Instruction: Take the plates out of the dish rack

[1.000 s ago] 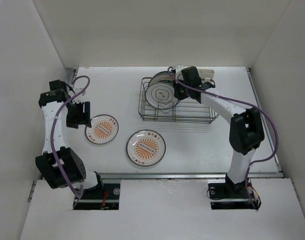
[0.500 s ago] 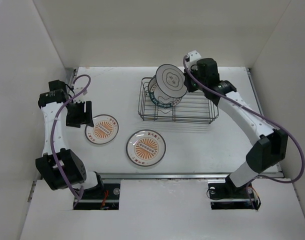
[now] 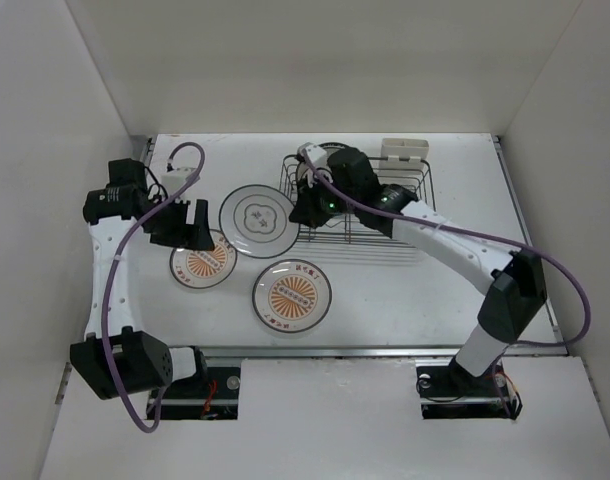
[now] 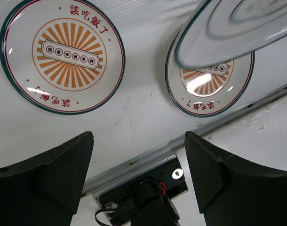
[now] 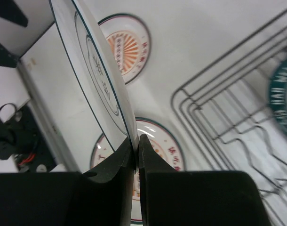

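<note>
My right gripper [image 3: 299,212] [image 5: 137,141] is shut on the rim of a white plate [image 3: 257,220] [image 5: 91,66], which hangs underside up in the air just left of the dish rack [image 3: 370,225] [image 5: 228,108]. Two plates with orange sunburst centres lie flat on the table, one at the left [image 3: 203,262] [image 4: 62,55] and one in the middle [image 3: 292,294] [image 4: 207,87]. My left gripper [image 3: 188,236] [image 4: 139,155] stands open and empty above the left plate, close to the held plate's left edge. A teal-rimmed plate [image 5: 285,94] still stands in the rack.
A white caddy [image 3: 403,152] is clipped to the rack's far edge. The metal rail [image 3: 385,351] runs along the table's near edge, with the arm bases below it. White walls close in the left, back and right sides.
My right arm lifted the plate out of the rack and swung it left over the table. My left gripper shifted right toward it and opened wider.
</note>
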Controlling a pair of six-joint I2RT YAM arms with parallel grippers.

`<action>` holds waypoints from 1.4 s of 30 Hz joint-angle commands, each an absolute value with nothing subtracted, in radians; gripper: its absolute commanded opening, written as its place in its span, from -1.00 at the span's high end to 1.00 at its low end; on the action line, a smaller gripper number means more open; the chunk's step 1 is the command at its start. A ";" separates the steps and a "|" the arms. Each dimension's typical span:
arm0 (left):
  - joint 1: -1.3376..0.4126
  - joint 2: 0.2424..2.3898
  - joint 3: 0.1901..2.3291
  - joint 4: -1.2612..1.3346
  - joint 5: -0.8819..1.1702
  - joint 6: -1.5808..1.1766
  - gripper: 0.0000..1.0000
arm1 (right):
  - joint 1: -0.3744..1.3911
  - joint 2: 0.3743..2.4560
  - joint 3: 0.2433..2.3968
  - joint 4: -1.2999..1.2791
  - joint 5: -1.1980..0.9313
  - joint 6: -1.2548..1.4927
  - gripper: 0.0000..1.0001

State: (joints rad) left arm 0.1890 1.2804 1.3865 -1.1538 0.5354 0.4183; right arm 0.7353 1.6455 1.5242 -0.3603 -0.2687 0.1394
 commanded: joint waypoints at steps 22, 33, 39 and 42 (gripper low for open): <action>0.183 1.373 1.358 -1.204 0.604 0.445 0.83 | 0.845 1.858 1.545 -0.060 -0.640 0.310 1.00; 0.195 1.364 1.378 -1.127 0.339 0.362 1.00 | 0.845 1.858 1.572 -0.130 -0.549 0.310 0.49; 0.239 1.364 1.368 -1.077 0.253 0.314 1.00 | 0.845 1.858 1.608 -0.175 -0.459 0.310 -0.04; 0.285 1.391 1.378 -1.068 0.253 0.304 1.00 | 0.836 1.833 1.608 -0.196 -0.431 0.310 -0.04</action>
